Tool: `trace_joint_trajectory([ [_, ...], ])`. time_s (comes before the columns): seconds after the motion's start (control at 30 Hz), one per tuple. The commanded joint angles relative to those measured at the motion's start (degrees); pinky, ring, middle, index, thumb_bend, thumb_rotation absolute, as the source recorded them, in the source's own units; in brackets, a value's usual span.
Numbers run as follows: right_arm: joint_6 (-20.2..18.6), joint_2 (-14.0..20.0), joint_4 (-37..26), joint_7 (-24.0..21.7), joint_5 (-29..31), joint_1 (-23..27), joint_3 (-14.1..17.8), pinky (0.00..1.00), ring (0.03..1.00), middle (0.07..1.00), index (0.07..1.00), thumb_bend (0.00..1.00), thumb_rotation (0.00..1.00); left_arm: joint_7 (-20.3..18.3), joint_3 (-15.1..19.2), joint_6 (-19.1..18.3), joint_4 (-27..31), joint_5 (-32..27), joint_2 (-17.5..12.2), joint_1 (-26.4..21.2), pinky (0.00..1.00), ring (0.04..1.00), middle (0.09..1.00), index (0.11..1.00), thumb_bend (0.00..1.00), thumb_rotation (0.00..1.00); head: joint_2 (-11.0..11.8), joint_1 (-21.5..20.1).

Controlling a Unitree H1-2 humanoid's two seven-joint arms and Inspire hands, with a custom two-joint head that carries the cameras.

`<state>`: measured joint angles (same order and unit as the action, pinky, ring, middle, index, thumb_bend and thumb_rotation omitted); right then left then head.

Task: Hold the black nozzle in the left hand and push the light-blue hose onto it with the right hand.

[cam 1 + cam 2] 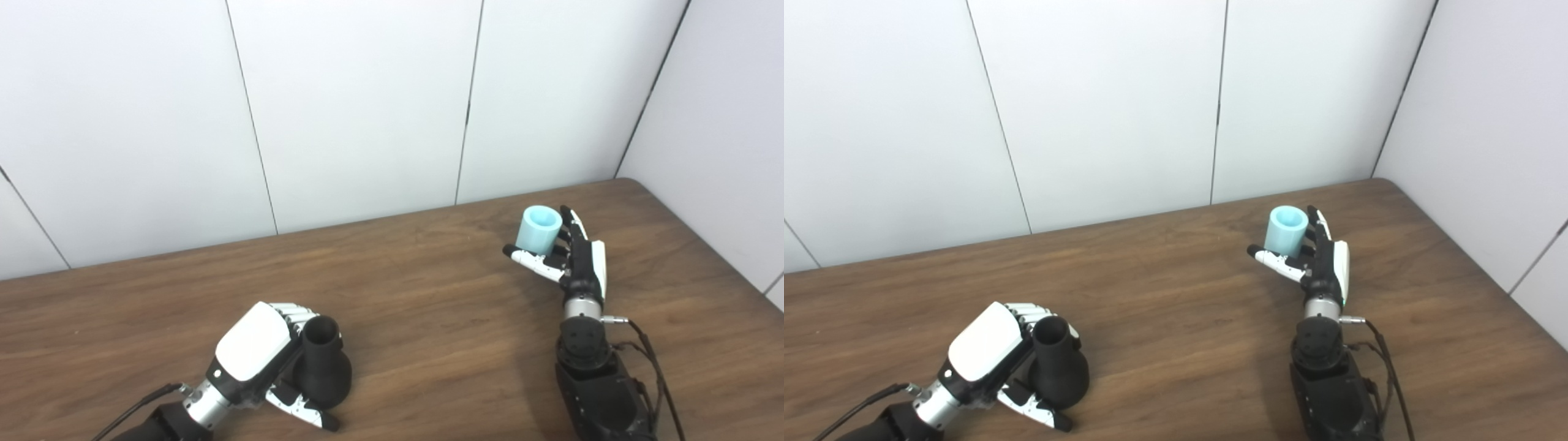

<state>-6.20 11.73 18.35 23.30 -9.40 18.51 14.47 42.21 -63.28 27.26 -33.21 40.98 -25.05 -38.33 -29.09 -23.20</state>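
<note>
Fingers of the left hand (254, 349) curl around the black nozzle (323, 365), with the thumb stretched along the worktop in front of the nozzle's wide base. That nozzle stands upright on its flared base near the front left of the worktop (429, 318), its narrow open neck pointing up, just beside the white back of the hand. Well apart to the right, the right hand (572, 257) stands edge-on with fingers pointing away from the robot and the thumb held out to the left. The light-blue hose (539, 229), a short tube with its open end up, sits between that thumb and the fingers, touching the fingers; whether the hand actually grips it cannot be told. Both forearms come up from the bottom edge, with dark cables trailing beside each wrist. White wall panels rise behind the brown wooden worktop.
</note>
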Motion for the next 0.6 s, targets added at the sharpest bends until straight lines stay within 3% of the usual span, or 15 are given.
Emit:
trace_joint_trajectory([
  [0.0, -0.71, 1.14, 0.15, -0.62, 0.77, 2.88, 0.34, 0.77, 0.865, 0.912, 0.9, 0.89, 0.22, -1.07, -4.14, -0.35, -3.36, -0.68, 3.31, 11.1, 0.42, 0.483, 0.491, 0.478, 0.52, 0.0, -0.08, -0.03],
  [0.33, -0.5, 1.69, 2.95, 0.57, 0.33, 5.02, 0.65, 0.74, 0.844, 0.888, 0.873, 0.89, 0.21, -0.96, -4.45, -0.35, -3.4, -0.63, 3.28, 11.01, 0.43, 0.49, 0.493, 0.476, 0.52, 0.0, -0.17, 0.22],
  [0.5, -0.76, 2.17, 3.2, 1.43, -1.3, 5.23, -0.34, 0.73, 0.811, 0.837, 0.841, 0.9, 0.22, -1.3, -4.33, -0.35, -3.24, -0.68, 3.27, 11.06, 0.43, 0.491, 0.494, 0.475, 0.52, 0.0, -0.23, 0.3],
  [0.57, -1.13, 2.07, 3.01, 2.21, -1.8, 5.28, -0.29, 0.69, 0.766, 0.78, 0.784, 0.9, 0.18, -1.2, -4.25, -0.35, -3.31, -0.5, 3.35, 11.1, 0.43, 0.49, 0.494, 0.474, 0.52, 0.0, -0.28, 0.33],
])
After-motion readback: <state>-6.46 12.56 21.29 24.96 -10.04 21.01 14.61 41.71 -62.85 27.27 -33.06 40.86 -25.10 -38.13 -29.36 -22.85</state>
